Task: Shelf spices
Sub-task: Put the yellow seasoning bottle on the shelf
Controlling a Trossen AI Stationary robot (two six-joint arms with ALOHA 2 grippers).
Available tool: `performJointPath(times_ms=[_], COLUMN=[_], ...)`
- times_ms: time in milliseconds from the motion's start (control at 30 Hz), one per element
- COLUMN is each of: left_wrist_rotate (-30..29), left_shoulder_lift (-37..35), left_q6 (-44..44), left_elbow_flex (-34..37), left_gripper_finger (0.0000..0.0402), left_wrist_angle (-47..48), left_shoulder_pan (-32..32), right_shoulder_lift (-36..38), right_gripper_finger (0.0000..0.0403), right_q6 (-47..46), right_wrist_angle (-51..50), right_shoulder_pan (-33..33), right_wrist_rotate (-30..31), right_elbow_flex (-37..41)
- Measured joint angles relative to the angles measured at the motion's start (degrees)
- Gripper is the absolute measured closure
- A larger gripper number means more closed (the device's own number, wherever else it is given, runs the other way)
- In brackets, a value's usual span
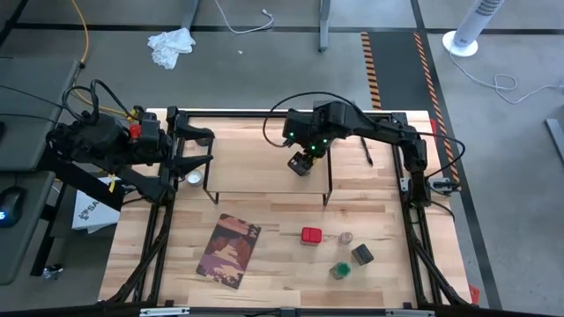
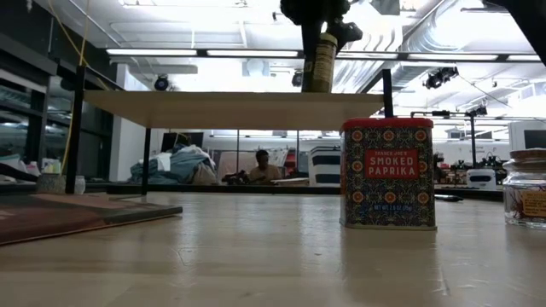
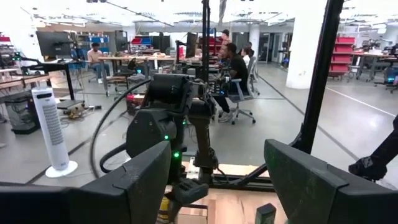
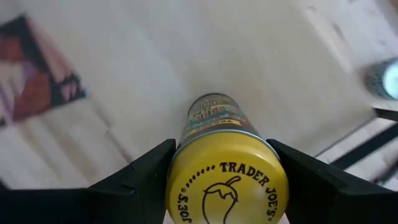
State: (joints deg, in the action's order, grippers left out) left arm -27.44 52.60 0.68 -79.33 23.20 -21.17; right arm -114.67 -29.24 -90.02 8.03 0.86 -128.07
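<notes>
The shelf (image 1: 256,167) is a pale board on black wire legs, seen edge-on in the low view (image 2: 222,109). My right gripper (image 1: 304,163) points down over its right part, shut on the yellow-topped jar (image 2: 320,61). The red box (image 1: 310,235), marked smoked paprika (image 2: 388,175), the clear glass jar (image 1: 345,238), the dark grey tin (image 1: 362,254) and the green-topped jar (image 1: 340,269) stand on the tabletop near the front right. My left gripper (image 1: 201,145) waits open at the shelf's left end, level. My right gripper pinches the jar's yellow lid (image 4: 186,168) between its two fingers (image 4: 146,171), one on each side of the lid's rim. The fingers come from above, pointing down. The jar is nearly upright below them, its base down at the shelf's top (image 2: 317,92).
A brown-and-maroon book (image 1: 229,249) lies flat on the tabletop in front of the shelf's left half. A small round roll (image 1: 193,179) sits by the shelf's left legs. Black frame rails (image 1: 414,220) run along both table sides. People sit in the room behind.
</notes>
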Motion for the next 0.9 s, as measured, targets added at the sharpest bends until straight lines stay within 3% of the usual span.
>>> performJointPath(times_ms=[100,300,500,633,733,900], left_wrist_rotate=[0.2,0.1,0.1,-0.1,-0.1,-0.1], left_shoulder_lift=[0.0,0.0,0.0,0.0,0.0,0.0], left_q6=[0.0,-0.9,-1.0,-1.7,-2.7,-2.6], left_elbow_flex=[0.0,0.0,0.0,0.0,0.0,0.0], left_gripper_finger=[0.0145,0.0145,0.0145,0.0145,0.0145,0.0145], left_wrist_angle=[0.6,2.7,2.7,2.7,2.8,2.8], left_shoulder_pan=[0.0,0.0,0.0,0.0,0.0,0.0], right_shoulder_lift=[0.0,0.9,1.7,1.7,1.7,1.7], right_gripper_finger=[0.0160,0.0159,0.0158,0.0158,0.0158,0.0158], right_q6=[2.8,3.6,6.0,6.3,7.0,7.1], right_wrist_angle=[0.0,0.0,0.0,0.0,-0.1,0.0], right_shoulder_pan=[-0.7,-1.3,-0.4,-0.4,-0.8,-1.1], right_wrist_rotate=[-2.0,3.5,3.8,-0.8,-0.8,3.0], right_elbow_flex=[0.0,0.0,-0.2,-0.2,0.6,3.3])
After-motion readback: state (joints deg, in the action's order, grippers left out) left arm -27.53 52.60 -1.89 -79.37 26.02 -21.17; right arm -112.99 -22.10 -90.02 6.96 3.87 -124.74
